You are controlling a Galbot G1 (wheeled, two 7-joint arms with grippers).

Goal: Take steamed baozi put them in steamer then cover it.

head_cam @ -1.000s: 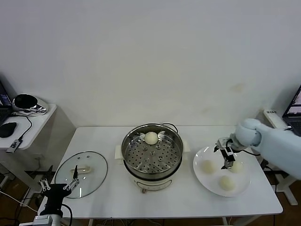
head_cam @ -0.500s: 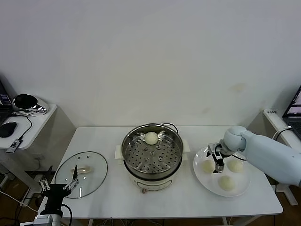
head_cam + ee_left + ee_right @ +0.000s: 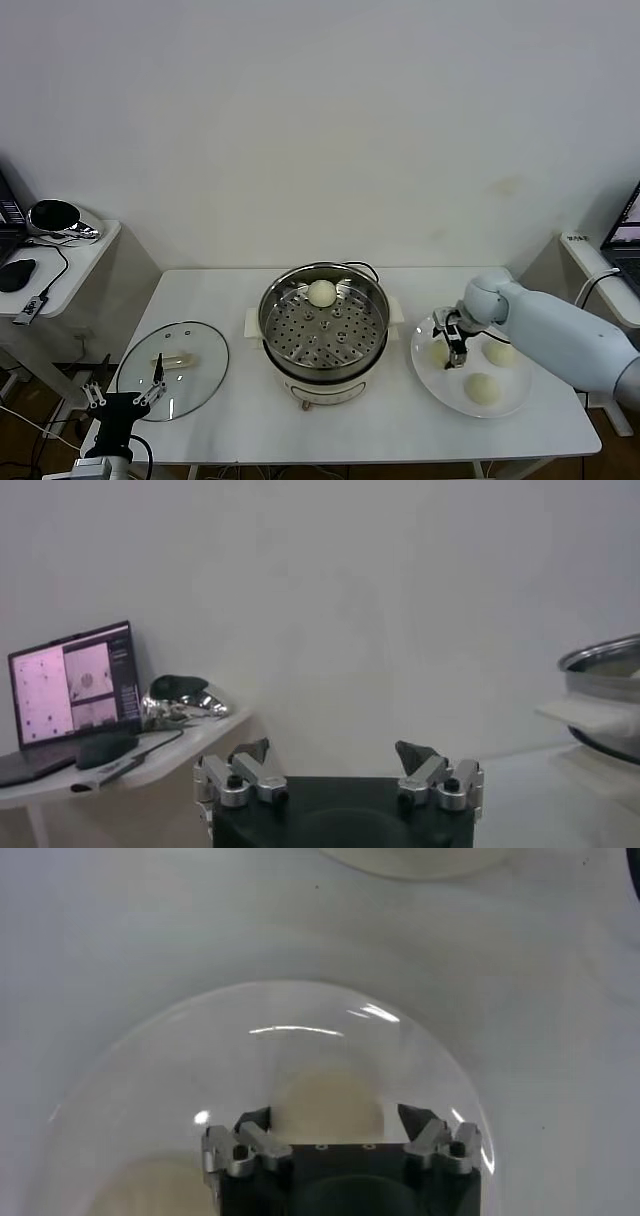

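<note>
The steel steamer stands mid-table with one baozi on its perforated tray. Three baozi lie on the white plate: one at its left, one at its right, one at the front. My right gripper is open just above the left one, which shows between its spread fingers in the right wrist view. The glass cover lies flat at the table's left. My left gripper is open and empty, held raised by the front left corner.
A side table at far left holds a laptop and cables. The steamer's rim shows at the edge of the left wrist view. The plate sits close to the table's right edge.
My right gripper has moved left across the plate, from beside the right baozi to above the left one. The left arm has not moved.
</note>
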